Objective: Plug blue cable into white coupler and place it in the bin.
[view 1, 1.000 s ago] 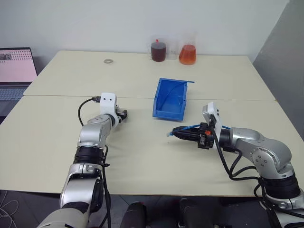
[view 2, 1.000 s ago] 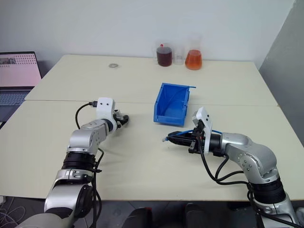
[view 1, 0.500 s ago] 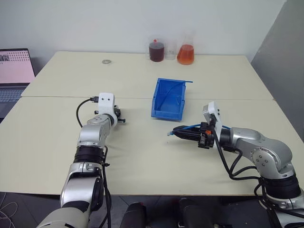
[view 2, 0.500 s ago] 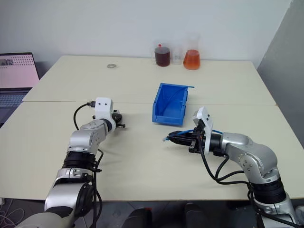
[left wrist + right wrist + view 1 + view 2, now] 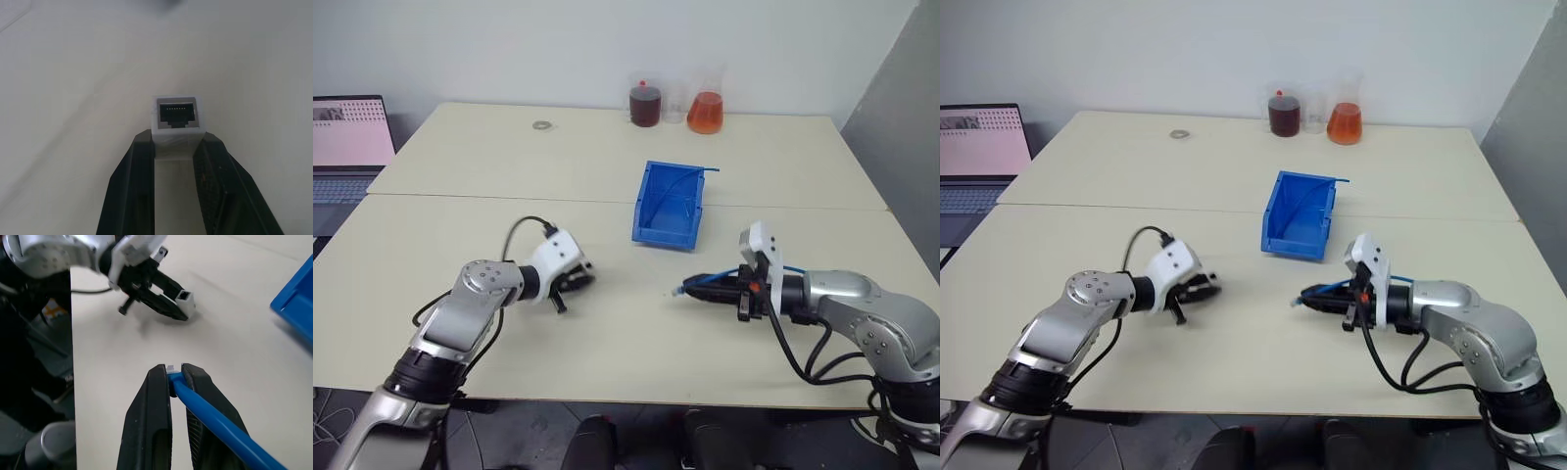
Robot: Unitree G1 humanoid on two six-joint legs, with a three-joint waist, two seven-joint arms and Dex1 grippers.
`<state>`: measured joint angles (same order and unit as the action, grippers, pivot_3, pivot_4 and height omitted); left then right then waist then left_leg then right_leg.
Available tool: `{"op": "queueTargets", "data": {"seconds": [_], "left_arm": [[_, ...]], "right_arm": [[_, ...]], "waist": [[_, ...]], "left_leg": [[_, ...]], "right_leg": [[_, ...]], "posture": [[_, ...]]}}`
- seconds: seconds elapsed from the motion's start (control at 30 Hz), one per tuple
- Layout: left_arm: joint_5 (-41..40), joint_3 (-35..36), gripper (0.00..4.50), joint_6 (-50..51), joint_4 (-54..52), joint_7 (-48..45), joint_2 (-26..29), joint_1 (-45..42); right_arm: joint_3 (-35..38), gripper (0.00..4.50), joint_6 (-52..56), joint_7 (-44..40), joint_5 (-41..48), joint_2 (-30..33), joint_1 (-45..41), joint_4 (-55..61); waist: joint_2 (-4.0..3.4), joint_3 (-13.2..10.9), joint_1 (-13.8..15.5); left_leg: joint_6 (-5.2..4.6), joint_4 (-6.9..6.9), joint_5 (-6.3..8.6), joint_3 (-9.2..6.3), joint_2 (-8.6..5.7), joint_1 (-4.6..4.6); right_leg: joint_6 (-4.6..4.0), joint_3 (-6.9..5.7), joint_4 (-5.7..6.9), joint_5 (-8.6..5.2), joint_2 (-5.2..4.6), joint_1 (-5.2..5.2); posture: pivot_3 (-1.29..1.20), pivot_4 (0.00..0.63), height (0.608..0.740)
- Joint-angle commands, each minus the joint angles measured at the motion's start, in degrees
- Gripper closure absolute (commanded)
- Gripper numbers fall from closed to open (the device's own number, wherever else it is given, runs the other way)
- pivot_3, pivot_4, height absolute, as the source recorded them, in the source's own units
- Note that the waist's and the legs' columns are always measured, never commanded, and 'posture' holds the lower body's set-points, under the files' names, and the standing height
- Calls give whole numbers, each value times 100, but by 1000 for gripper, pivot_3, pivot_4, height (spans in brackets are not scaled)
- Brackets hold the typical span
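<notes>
Above the front half of the tabletop (image 5: 431, 176), we see the left gripper (image 5: 175, 142) clamped on the white coupler (image 5: 176, 121), its dark socket facing outward past the fingertips. Facing it, well apart, the right gripper (image 5: 175, 369) pinches the blue cable (image 5: 215, 423) just behind its clear plug (image 5: 170, 367). The bin (image 5: 671, 205) sits near the tabletop's middle, beyond both grippers.

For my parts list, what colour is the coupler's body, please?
White coupler, with a dark socket; left wrist view.
</notes>
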<state>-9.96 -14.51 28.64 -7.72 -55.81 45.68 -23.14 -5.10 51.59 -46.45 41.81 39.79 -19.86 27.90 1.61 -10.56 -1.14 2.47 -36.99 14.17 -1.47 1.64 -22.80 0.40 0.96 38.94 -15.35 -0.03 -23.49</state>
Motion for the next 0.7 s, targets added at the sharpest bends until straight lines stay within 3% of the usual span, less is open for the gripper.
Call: {"op": "queueTargets", "data": {"seconds": [0.03,0.37,0.7], "left_arm": [[-161,-207,3748,-419,-237,-821,72,-152],[299,-790,3748,-998,446,-1553,-174,-617],[617,-1077,3748,-1019,571,-2000,-211,-757]], "right_arm": [[-100,4390,-180,-188,-41,76,0,302],[-539,4390,-446,-172,-517,-42,-80,264],[-1476,4390,-567,-129,-1299,-834,-1205,-550]], "waist": [[0,0,-17],[0,0,-53],[-1,0,-65]], "left_leg": [[-1,-2,0,2,-1,0],[-2,-2,0,-2,7,2],[-2,-3,0,-2,10,2]], "right_leg": [[1,0,-2,0,3,0],[1,-1,1,1,39,-2],[1,-2,5,1,44,-6]], "posture": [[0,150,740],[0,150,740],[0,150,740]]}}
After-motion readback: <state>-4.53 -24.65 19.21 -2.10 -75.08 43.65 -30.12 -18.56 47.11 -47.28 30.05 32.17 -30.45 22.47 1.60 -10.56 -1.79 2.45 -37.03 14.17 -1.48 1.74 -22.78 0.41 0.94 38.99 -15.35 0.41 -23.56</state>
